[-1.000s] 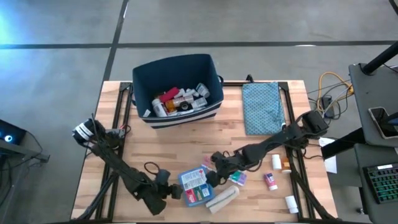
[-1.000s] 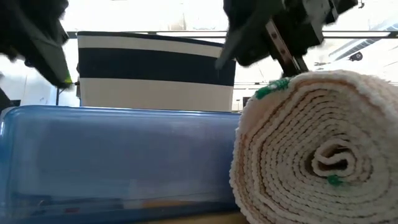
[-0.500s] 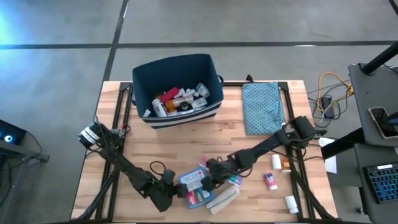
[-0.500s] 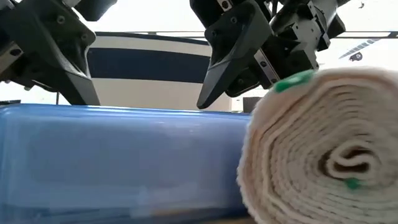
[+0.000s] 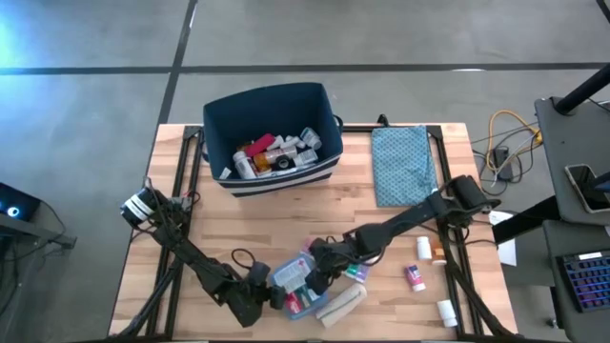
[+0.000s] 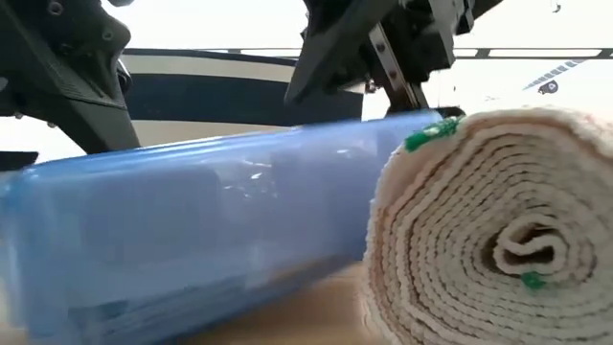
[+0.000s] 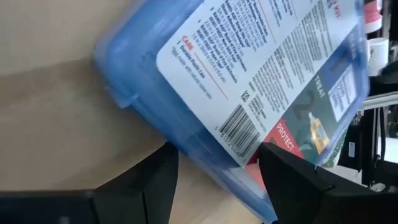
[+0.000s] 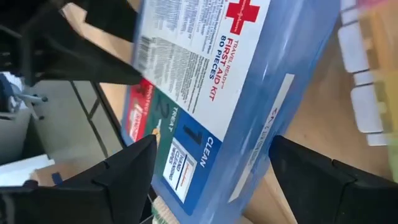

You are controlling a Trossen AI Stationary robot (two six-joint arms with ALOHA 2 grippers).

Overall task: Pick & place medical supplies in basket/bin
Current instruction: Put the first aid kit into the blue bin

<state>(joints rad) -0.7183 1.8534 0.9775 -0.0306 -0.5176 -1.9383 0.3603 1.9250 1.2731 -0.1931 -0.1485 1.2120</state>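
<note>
1. Two arms meet at the near middle of the wooden table, both at the blue-red flat box.
2. Left gripper sits at the box's left end. In its wrist view one corner of the box lies between its two dark fingers; the fingers stand apart on either side of that edge. Whether they press on it, cannot tell.
3. Right gripper is at the box's right end. In its wrist view its fingers straddle the box's long blue side, spread wide. Contact with the box cannot be made out.
4. Low view: the box is tilted, its right end raised off the table and its left end lower.
5. Beige bandage roll lies just beside the box, on its near right side; in the low view it touches the box's raised end.
6. Rainbow pill organizer lies just right of the right gripper.
7. Dark navy bin stands at the far edge of the table, well apart from the box, already holding white bottles and tubes.
8. Teal patterned pouch lies flat to the right of the bin.
9. Two small white bottles, an orange one and a pink one are scattered near the table's right edge.
</note>
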